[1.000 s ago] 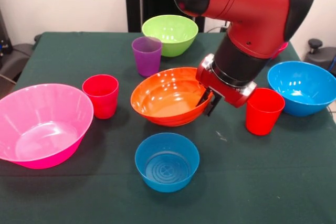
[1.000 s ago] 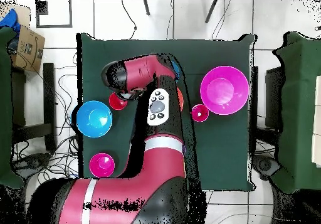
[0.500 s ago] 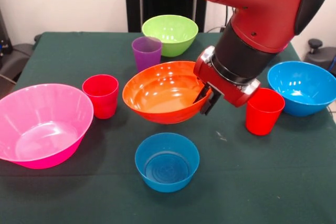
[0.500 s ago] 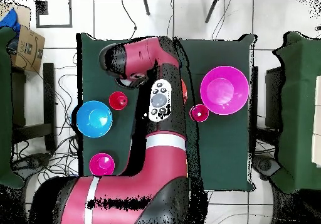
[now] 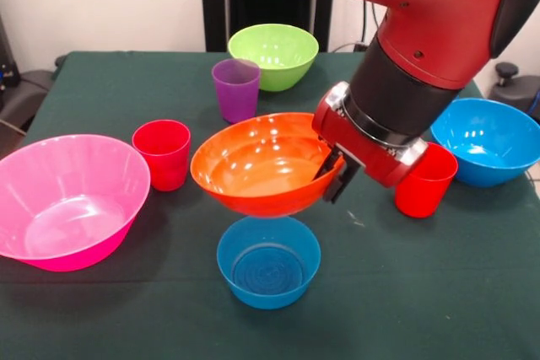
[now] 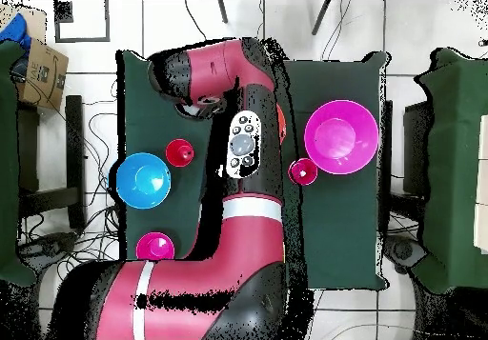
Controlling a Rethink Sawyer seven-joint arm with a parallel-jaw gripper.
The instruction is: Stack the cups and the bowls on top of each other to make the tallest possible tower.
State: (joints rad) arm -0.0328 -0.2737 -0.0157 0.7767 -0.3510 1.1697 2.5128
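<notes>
At frame centre in the front view, the gripper [image 5: 331, 176] has its jaws clamped on the right-hand rim of the orange bowl [image 5: 263, 163], one finger inside the wall and one outside. I read the bowl as clear of the worktop [image 5: 101, 309], hanging level just above and slightly behind the small blue bowl [image 5: 268, 260] at lower centre.

Other pieces, front view:
- large pink bowl [image 5: 67, 200], left edge
- red cup [image 5: 162, 153] beside it, upright
- purple cup [image 5: 235, 89] and lime green bowl [image 5: 272, 56], upper centre
- second red cup [image 5: 424, 180], right, partly behind the wrist
- large blue bowl [image 5: 488, 141], right edge

In the overhead view the arm [image 6: 243, 165] covers the held bowl; only an orange sliver shows by its right side. A small magenta bowl [image 6: 155, 249] sits at lower left there.

Handling judgement: thin glossy plastic, light, stiff enough to hold shape on a one-sided rim pinch, but slick. A rim grip off-centre lets the bowl tip or pivot in the jaws. The orange bowl is wider than the blue one, so it will rest on that rim instead of nesting; centring matters before release. A push sideways would likely slide the blue bowl across the cloth.
</notes>
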